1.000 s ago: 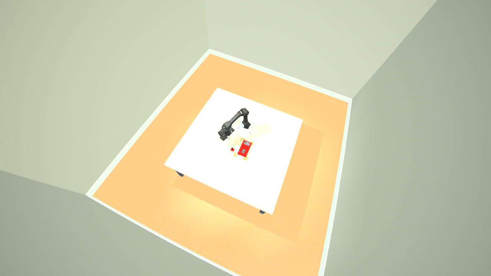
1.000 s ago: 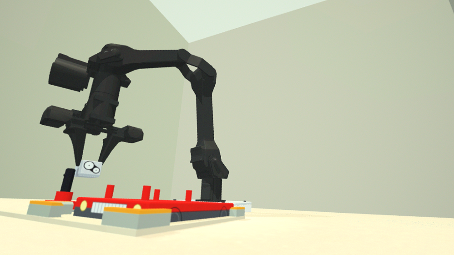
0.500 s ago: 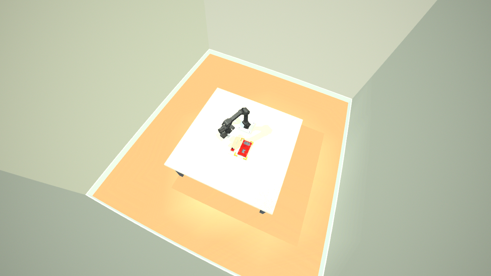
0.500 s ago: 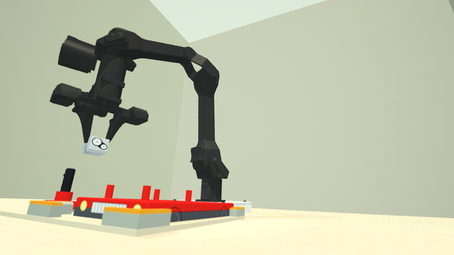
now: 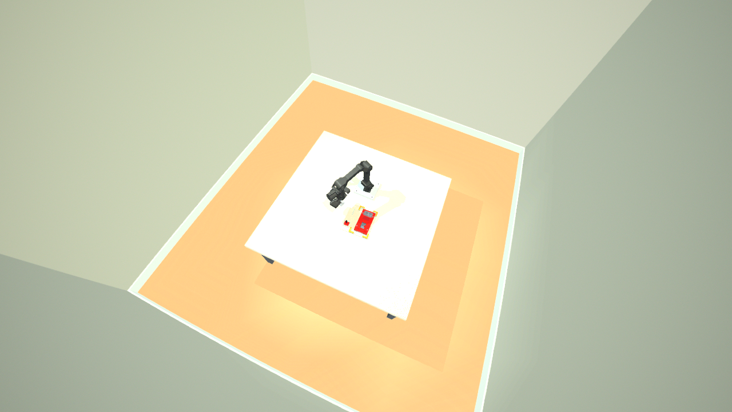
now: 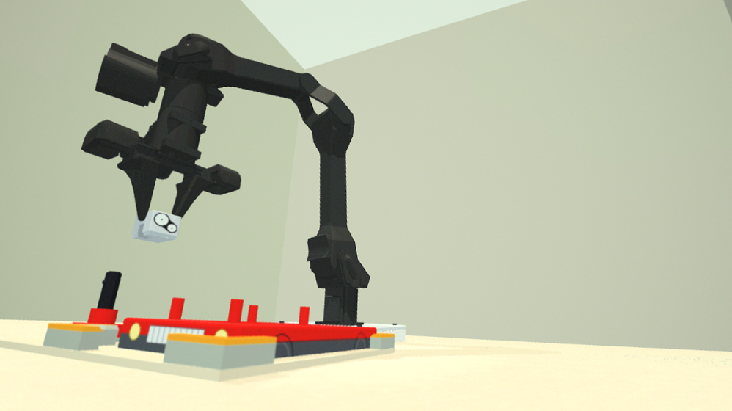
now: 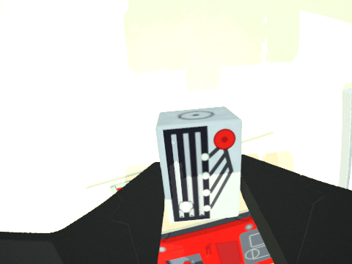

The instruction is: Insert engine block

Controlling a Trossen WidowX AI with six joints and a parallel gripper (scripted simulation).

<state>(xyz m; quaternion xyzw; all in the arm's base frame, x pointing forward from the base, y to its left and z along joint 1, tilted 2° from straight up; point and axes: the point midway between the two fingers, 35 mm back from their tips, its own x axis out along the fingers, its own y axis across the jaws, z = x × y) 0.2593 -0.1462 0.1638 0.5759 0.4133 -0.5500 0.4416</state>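
The engine block (image 6: 155, 227) (image 7: 201, 172) is a pale grey box with black stripes and a red round cap on the face seen in the wrist view. My gripper (image 6: 159, 217) (image 7: 199, 166) is shut on it, one finger on each side, and holds it in the air above the table. The red car body (image 5: 366, 220) (image 6: 330, 332) (image 7: 194, 240) lies flat on the table, lower than the block and off to its side. Its upper face shows grey patches. I cannot tell the opening, the rib or the block's slot side clearly.
A black post (image 6: 109, 290) stands on a red base (image 6: 102, 315) (image 5: 346, 223) beside the car body. Yellow-topped corner blocks (image 6: 220, 348) (image 6: 74, 334) (image 5: 365, 236) surround the body. Several red pegs rise from it, one (image 6: 176, 308) near its front. The arm's base (image 5: 366, 188) stands behind.
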